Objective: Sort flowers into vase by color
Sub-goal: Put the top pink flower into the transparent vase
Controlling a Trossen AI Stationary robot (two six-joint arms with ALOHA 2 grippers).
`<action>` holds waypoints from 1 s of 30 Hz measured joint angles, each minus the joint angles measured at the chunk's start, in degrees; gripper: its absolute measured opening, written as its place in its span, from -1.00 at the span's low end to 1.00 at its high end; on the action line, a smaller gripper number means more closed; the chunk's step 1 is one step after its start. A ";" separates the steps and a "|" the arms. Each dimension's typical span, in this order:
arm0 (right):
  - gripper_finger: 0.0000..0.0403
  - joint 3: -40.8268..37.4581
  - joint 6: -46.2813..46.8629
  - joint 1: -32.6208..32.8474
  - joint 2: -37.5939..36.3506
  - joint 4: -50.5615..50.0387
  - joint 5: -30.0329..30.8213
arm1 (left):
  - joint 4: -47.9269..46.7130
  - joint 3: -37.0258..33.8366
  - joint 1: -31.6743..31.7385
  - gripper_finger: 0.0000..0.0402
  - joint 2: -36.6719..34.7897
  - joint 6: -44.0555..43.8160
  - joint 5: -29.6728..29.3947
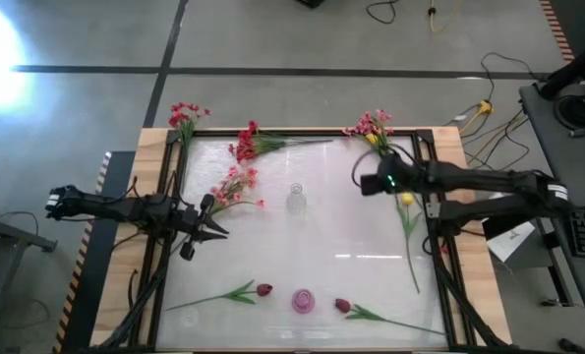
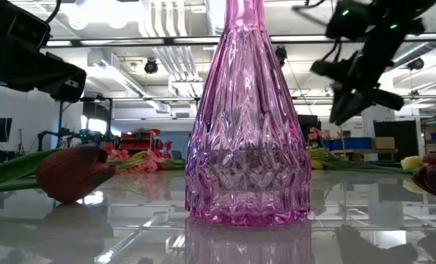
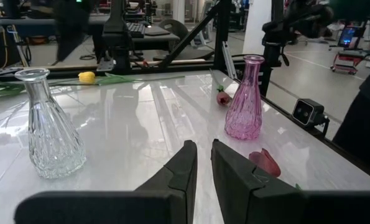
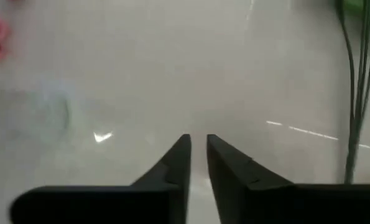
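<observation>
Flowers lay scattered round the table's edges: pink sprays left of the clear vase; a yellow tulip beside my right gripper; dark red buds flanking the pink vase; I noted both grippers nearly closed, empty; the left gripper hovered left of centre.

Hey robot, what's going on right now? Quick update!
Left gripper nearly shut, empty, at table's left. Right gripper nearly shut, empty, near yellow tulip. Flowers all on table; pink vase empty. Nothing blocking.
</observation>
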 joint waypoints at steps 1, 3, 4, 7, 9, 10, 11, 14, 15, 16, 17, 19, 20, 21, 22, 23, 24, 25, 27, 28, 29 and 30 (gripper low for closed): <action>-0.59 0.73 -0.07 -1.53 1.75 -1.22 -0.06 | 0.00 -0.02 0.00 -0.82 -0.02 -0.01 0.01; -0.43 2.10 -1.11 -4.78 4.89 -3.29 0.25 | 0.02 0.00 0.00 -0.82 0.00 -0.02 0.00; -0.36 2.77 -2.66 -6.40 6.07 -3.72 0.99 | 0.00 0.00 -0.01 -0.82 0.00 -0.01 0.00; -0.20 4.03 -5.55 -10.75 9.69 -5.19 1.74 | 0.00 -0.02 -0.01 -0.82 0.00 -0.02 0.00; -0.15 4.10 -7.36 -13.11 11.79 -6.12 1.43 | 0.02 -0.02 -0.02 -0.82 -0.02 0.00 0.02; -0.14 4.10 -8.15 -14.23 12.64 -6.10 1.45 | 0.00 -0.02 -0.01 -0.82 0.00 -0.02 0.00; -0.14 4.06 -8.81 -15.49 13.40 -5.95 1.45 | 0.01 -0.02 0.00 -0.82 0.00 0.00 0.00; -0.15 3.62 -10.15 -18.44 15.85 -6.14 1.57 | 0.00 0.00 0.00 -0.82 0.00 0.00 0.00; -0.16 3.54 -10.78 -19.21 16.53 -5.96 1.81 | 0.00 -0.01 -0.02 -0.82 -0.01 0.00 0.01; -0.18 3.42 -11.58 -20.07 17.18 -5.50 1.88 | 0.02 -0.01 -0.01 -0.82 -0.02 0.00 0.01; -0.19 3.28 -12.80 -20.83 17.89 -4.92 1.80 | 0.00 -0.02 -0.01 -0.82 -0.01 0.00 0.00; -0.21 3.18 -14.20 -22.13 19.60 -4.11 1.47 | 0.01 0.00 0.00 -0.82 0.00 0.00 0.00; -0.22 3.14 -14.94 -22.56 20.42 -3.66 1.22 | 0.02 -0.02 0.00 -0.82 0.00 0.00 0.00; -0.24 3.14 -15.83 -22.86 21.18 -3.11 1.04 | 0.00 0.00 0.00 -0.82 -0.02 0.00 0.00; -0.25 3.14 -16.32 -23.09 22.01 -2.50 0.88 | 0.00 0.00 -0.02 -0.82 0.00 0.00 0.00; -0.27 3.14 -16.63 -23.27 22.96 -2.02 0.85 | 0.00 -0.02 -0.02 -0.82 0.00 0.00 0.02; -0.29 3.14 -16.65 -23.49 23.98 -1.81 0.77 | 0.02 -0.02 0.00 -0.82 0.00 -0.02 0.01; -0.31 3.14 -16.67 -23.78 25.02 -1.61 0.50 | 0.00 -0.01 -0.01 -0.82 -0.01 0.00 0.00; -0.37 3.28 -16.68 -24.17 26.74 -0.80 -0.56 | 0.02 -0.02 -0.01 -0.82 0.00 -0.01 0.02; -0.40 3.30 -16.60 -24.34 27.52 -0.60 -0.87 | 0.01 -0.02 -0.02 -0.82 0.00 0.00 0.00; -0.44 3.35 -16.60 -24.38 28.13 -0.49 -1.04 | 0.01 -0.02 0.00 -0.82 0.00 0.00 0.01; -0.49 3.37 -16.49 -24.38 28.50 -0.40 -1.13 | 0.00 -0.02 -0.02 -0.82 -0.02 -0.01 0.00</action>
